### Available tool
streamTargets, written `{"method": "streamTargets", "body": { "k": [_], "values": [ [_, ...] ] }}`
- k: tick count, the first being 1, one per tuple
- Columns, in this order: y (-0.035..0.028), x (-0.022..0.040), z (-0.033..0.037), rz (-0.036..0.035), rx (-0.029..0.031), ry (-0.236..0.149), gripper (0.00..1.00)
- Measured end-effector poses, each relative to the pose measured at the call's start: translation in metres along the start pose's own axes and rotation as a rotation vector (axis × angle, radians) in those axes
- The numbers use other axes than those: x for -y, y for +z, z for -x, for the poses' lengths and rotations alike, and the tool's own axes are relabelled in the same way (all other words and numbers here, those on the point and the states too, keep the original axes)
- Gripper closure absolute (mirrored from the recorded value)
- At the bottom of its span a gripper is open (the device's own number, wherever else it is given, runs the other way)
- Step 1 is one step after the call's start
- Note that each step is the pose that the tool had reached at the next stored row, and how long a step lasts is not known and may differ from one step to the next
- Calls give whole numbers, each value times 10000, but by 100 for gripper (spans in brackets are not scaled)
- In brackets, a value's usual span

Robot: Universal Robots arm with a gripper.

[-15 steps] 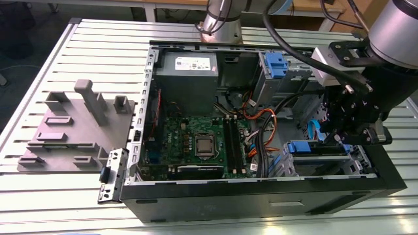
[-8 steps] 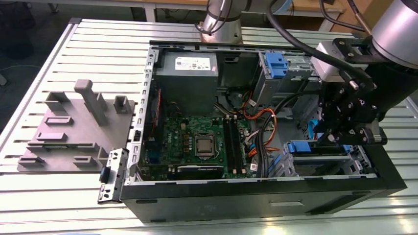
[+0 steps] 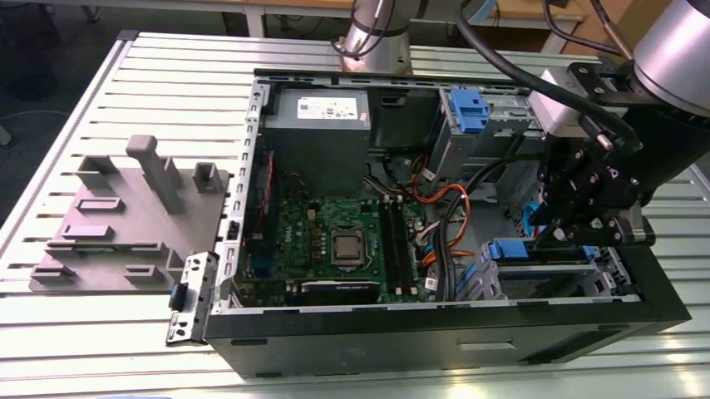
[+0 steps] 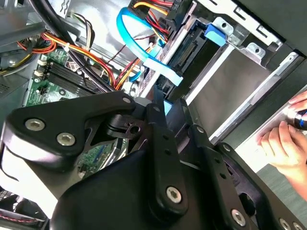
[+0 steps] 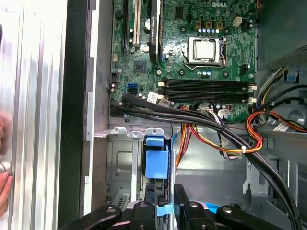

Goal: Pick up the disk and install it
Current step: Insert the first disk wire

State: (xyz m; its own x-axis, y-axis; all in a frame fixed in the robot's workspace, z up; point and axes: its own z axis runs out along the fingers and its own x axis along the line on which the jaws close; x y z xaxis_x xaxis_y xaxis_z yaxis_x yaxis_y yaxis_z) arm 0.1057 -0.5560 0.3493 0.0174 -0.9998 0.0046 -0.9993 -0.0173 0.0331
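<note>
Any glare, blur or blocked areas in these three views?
Exterior view: bright glare on the slatted metal table at the near edge. Second wrist view: the black gripper linkage blocks the lower half, a hand looks soft. First wrist view: evenly lit, green motherboard sharp.

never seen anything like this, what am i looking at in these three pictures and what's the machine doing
This is a robot arm working inside an open desktop computer case that lies on its side on a slatted metal table. The exterior view comes from a camera standing off the arm; both wrist views come from cameras riding on the arm, looking past its black tool. Inside the case you can see the green motherboard, a grey power supply and bundled cables. The tool hangs over the drive bay, where a blue-fronted caddy sits. Whether the tool holds the disk cannot be told. A grey fixture block rests on the table, and a person's hand is beside the case.
</note>
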Motion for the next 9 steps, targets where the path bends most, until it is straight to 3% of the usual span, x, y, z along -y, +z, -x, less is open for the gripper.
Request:
{"method": "streamTargets", "body": {
  "k": [9],
  "values": [
    [-4, 153, -2, 0, -1, 36, 70]
  ]
}}
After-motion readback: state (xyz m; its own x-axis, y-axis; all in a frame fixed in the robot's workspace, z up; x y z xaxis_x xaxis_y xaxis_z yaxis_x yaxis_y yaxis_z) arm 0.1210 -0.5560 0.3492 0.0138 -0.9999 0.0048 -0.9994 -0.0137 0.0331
